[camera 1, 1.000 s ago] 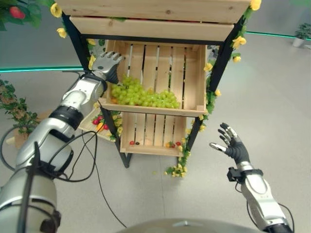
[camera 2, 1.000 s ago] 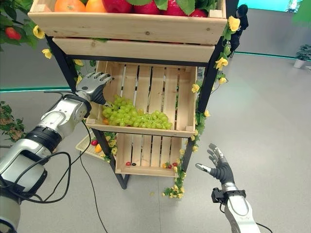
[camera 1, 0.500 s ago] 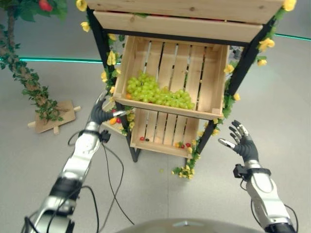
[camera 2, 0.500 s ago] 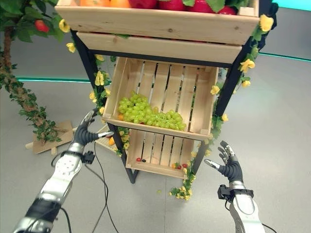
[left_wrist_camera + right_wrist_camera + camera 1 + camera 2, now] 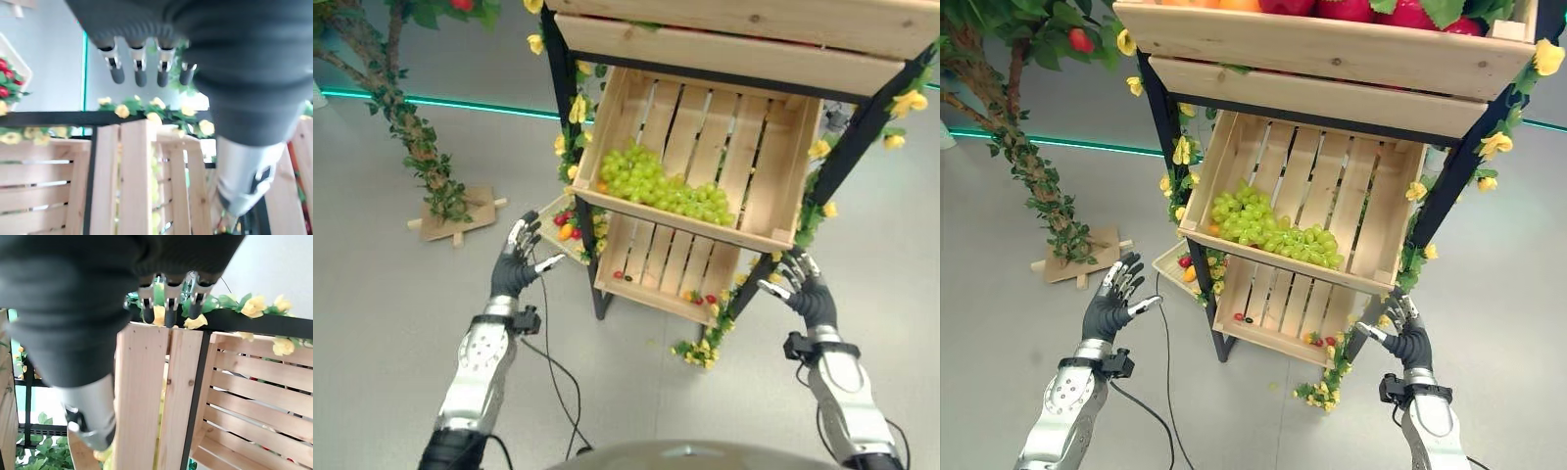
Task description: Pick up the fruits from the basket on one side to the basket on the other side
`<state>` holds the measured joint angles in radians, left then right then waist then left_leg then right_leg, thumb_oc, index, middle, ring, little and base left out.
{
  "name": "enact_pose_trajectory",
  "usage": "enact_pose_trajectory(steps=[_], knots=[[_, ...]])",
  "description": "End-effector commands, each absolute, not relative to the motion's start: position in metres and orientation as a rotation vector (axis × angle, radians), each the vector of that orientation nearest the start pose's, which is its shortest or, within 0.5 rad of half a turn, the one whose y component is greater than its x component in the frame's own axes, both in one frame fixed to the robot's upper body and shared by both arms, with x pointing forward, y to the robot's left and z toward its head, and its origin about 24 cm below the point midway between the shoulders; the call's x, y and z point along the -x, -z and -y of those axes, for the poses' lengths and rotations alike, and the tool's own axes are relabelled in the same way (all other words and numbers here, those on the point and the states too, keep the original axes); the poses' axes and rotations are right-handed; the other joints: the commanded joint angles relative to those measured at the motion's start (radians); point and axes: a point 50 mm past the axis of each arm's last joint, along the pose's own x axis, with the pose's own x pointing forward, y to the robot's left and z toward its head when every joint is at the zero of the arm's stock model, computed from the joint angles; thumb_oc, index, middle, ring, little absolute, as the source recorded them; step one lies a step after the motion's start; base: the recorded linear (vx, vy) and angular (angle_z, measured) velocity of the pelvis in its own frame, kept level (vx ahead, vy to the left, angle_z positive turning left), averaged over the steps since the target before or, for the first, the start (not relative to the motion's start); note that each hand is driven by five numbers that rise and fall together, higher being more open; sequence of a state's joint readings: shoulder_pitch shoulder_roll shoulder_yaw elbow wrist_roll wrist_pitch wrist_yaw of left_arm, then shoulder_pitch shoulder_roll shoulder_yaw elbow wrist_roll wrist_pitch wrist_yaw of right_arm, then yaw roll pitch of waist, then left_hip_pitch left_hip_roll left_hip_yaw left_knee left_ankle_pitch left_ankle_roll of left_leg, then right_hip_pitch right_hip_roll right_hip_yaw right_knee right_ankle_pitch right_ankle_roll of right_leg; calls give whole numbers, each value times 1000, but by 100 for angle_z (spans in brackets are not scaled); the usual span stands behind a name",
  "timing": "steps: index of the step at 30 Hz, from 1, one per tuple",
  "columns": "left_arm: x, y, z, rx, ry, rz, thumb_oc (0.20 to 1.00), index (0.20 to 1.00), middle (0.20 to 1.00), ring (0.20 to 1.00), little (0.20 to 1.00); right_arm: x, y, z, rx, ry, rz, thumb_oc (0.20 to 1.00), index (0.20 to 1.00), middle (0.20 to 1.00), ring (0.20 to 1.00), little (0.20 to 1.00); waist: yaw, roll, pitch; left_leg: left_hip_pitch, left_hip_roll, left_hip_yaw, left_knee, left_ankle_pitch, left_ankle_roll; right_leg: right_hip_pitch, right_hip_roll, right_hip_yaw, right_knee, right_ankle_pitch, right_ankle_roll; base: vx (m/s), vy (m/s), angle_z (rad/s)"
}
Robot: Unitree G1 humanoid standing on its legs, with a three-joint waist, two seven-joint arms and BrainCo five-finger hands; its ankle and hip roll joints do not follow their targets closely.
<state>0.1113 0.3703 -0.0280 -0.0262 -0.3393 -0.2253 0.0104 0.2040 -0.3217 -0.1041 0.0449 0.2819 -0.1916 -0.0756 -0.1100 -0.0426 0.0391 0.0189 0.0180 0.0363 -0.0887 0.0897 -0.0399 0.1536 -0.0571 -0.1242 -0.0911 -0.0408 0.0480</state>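
My left hand (image 5: 515, 271) has dropped from the grapes (image 5: 658, 185) at centre frame to lower left — fingers spread, empty like my right hand (image 5: 806, 294) — nothing moved yet.

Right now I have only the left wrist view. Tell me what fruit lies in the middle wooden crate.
Observer: A heap of green grapes lies along the front of the middle slatted wooden crate.
Operator: Report the right hand.
Observer: The right hand is low beside the right black metal post, fingers spread, holding nothing.
Operator: Name what lies nearest my left hand.
Observer: A shallow pale tray of small red and orange fruits sits just beyond the left hand.
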Motion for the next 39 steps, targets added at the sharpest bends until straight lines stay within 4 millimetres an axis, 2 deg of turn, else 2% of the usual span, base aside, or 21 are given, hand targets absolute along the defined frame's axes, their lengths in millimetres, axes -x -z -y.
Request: enact_pose_trajectory(steps=[1,3,8,11,16,19,23,28,33,34,35,36,37,38,39], knots=[[-240,-94,-229,-36,-16,324,1000,1000,1000,1000,1000,-220,-68,254,51,254,227,1000,1000,1000,1000,1000,32,-9,17,42,17,-15,84,-145,-8,-56,-12,-29,84,-47,56,-28,-14,29],[-239,-91,-231,-46,-34,312,1000,1000,1000,1000,1000,-218,-69,257,78,255,226,1000,1000,1000,1000,1000,41,-8,18,35,13,-42,76,-135,-9,-59,-9,-44,91,-51,51,-8,-15,28],[-238,-89,-230,-67,-26,296,1000,1000,1000,1000,1000,-219,-71,259,77,278,233,1000,1000,1000,1000,1000,51,-10,15,19,12,-59,63,-117,-18,-60,-14,-82,85,-57,54,-32,-8,23],[-239,-85,-232,-78,-35,277,1000,1000,1000,1000,1000,-223,-71,260,94,266,227,1000,1000,1000,1000,1000,50,-9,28,15,13,-61,84,-123,-17,-61,-14,-80,89,-55,49,-6,-16,9],[-232,-72,-233,-55,-32,233,1000,1000,1000,1000,1000,-226,-73,257,119,247,237,1000,1000,1000,1000,1000,50,2,19,10,18,-44,13,-72,-35,-65,-9,-76,14,-17,56,-34,4,-1],[-230,-70,-233,-51,-39,227,1000,1000,1000,1000,1000,-225,-69,256,122,248,221,1000,1000,1000,1000,1000,48,6,14,8,19,-40,10,-74,-33,-70,-10,-71,4,-14,58,-32,5,0],[-229,-69,-231,-43,-45,229,1000,1000,1000,1000,1000,-224,-65,257,143,233,197,1000,1000,1000,1000,1000,47,1,9,34,20,-28,31,-101,-19,-43,-9,-41,5,-17,52,19,-8,-5],[-230,-72,-230,-61,-41,244,1000,1000,1000,1000,1000,-224,-65,258,134,233,197,1000,1000,1000,1000,1000,40,-11,17,17,16,-26,126,-146,-14,-38,-11,-21,27,-29,43,5,-8,-8],[-234,-77,-229,-79,-43,272,1000,1000,1000,1000,1000,-222,-68,261,128,239,210,1000,1000,1000,1000,1000,27,-23,39,-35,8,-3,253,-176,-33,-48,-14,-10,52,-35,39,-48,30,-1],[-234,-79,-228,-83,-44,283,1000,1000,1000,1000,1000,-223,-68,260,125,236,212,1000,1000,1000,1000,1000,34,-26,50,-52,-7,-35,330,-195,-37,-50,-18,10,51,-26,40,-54,64,-2],[-235,-79,-228,-84,-45,283,1000,1000,1000,1000,1000,-223,-68,260,125,237,213,1000,1000,1000,1000,1000,35,-25,52,-55,-6,-34,338,-200,-37,-50,-17,11,51,-26,40,-90,146,-35],[-235,-82,-227,-81,-55,299,1000,1000,1000,1000,1000,-225,-68,259,124,229,212,1000,1000,1000,1000,1000,48,-18,63,-54,-27,-120,369,-214,-35,-65,-16,47,76,-23,43,-51,102,-53],[-235,-82,-227,-81,-55,299,1000,1000,1000,1000,1000,-225,-68,259,125,229,213,1000,1000,1000,1000,1000,48,-17,64,-53,-26,-120,370,-215,-35,-65,-16,48,78,-24,43,-73,184,-83],[-235,-84,-226,-81,-61,314,1000,1000,1000,1000,1000,-227,-68,258,125,220,208,1000,1000,1000,1000,1000,49,-13,71,-40,-36,-164,377,-237,-26,-88,-18,73,118,-27,48,-88,249,-71],[-236,-88,-226,-84,-65,334,1000,1000,1000,1000,1000,-227,-68,255,121,200,205,1000,1000,1000,1000,1000,37,-10,78,-18,-49,-182,362,-283,7,-142,-26,106,206,-34,60,-88,251,-64]])
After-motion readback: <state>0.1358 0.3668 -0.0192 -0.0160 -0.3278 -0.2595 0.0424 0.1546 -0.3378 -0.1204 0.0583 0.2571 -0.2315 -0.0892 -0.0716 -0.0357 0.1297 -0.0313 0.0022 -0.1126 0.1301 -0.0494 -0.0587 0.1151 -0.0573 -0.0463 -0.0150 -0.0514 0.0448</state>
